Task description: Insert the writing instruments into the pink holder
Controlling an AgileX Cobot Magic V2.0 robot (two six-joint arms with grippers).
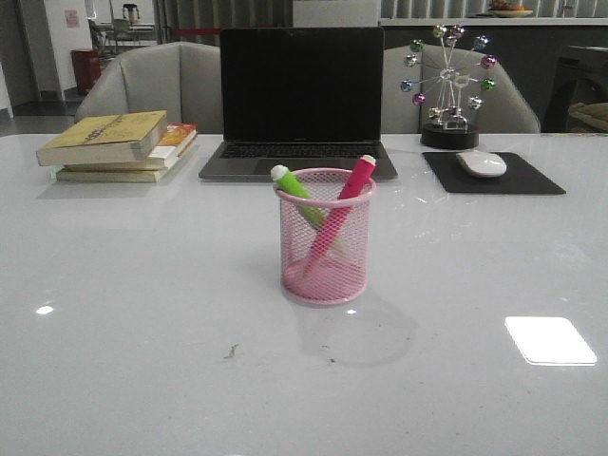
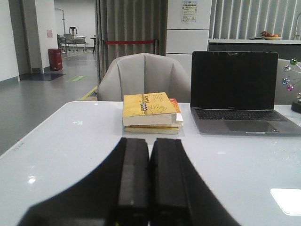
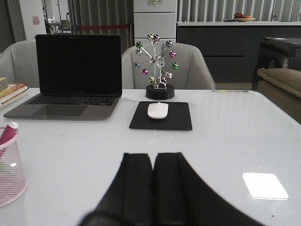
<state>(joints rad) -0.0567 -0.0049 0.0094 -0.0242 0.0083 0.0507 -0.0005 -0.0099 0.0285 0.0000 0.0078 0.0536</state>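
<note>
Pink holder [image 1: 326, 256], green pen [image 1: 296, 186], pink pen [image 1: 350, 190] inside

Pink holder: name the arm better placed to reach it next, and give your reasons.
Right, though only marginally. The pink holder shows at the edge of the right wrist view, beside the right gripper. The left gripper faces the books instead. Both pens already stand inside, so little is left to do.

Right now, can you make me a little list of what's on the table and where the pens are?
pink holder: upright, mid-table, in front of the laptop
green pen: inside the holder, leaning left
pink pen: inside the holder, leaning right
pens: crossing each other
books: stacked, far left
mouse: on a black pad, far right
left gripper: jaws shut, empty
right gripper: jaws shut, empty
</note>
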